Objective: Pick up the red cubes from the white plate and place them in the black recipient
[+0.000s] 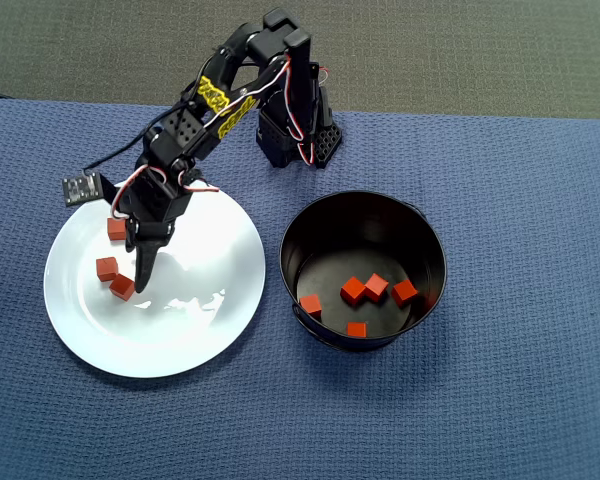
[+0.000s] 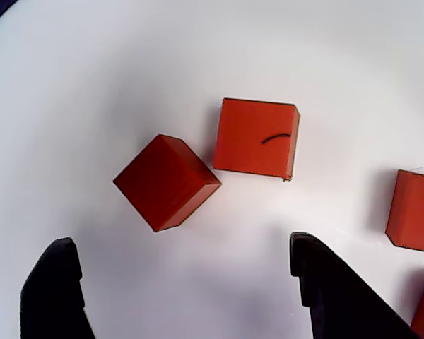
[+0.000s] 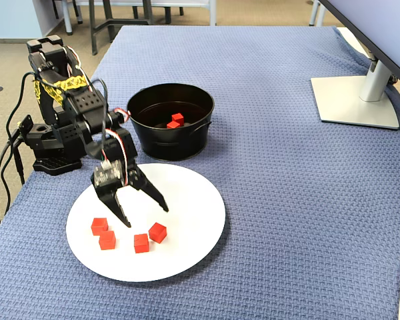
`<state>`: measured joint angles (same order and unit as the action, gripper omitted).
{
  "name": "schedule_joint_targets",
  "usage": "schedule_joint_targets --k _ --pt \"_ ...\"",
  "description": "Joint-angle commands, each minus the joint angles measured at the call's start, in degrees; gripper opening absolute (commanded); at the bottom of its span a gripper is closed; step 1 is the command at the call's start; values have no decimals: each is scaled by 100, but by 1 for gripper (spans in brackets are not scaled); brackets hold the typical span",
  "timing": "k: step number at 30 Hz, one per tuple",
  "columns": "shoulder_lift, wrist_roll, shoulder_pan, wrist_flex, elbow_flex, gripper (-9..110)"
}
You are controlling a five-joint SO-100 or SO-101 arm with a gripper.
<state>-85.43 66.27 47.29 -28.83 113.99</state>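
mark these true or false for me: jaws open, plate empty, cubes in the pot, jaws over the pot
1. The jaws are open and hold nothing. True.
2. The white plate is empty. False: four red cubes lie on it in the fixed view.
3. The black pot already holds red cubes. True: several lie on its floor.
4. The jaws hang over the pot. False: they hang over the plate, next to the cubes.
5. The pot stands on the plate. False: it stands beside it on the blue cloth.
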Motion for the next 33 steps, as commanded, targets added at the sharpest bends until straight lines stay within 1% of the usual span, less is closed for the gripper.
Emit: schedule_joint_targets --k 1,10,16,21,33 --pt "105 35 -62 264 -378 31" --pt "352 -88 -53 571 -580 31" --pt "141 -264 -53 352 -642 30" --pt "220 -316 44 589 -545 29" --pt "264 -237 255 536 -624 29"
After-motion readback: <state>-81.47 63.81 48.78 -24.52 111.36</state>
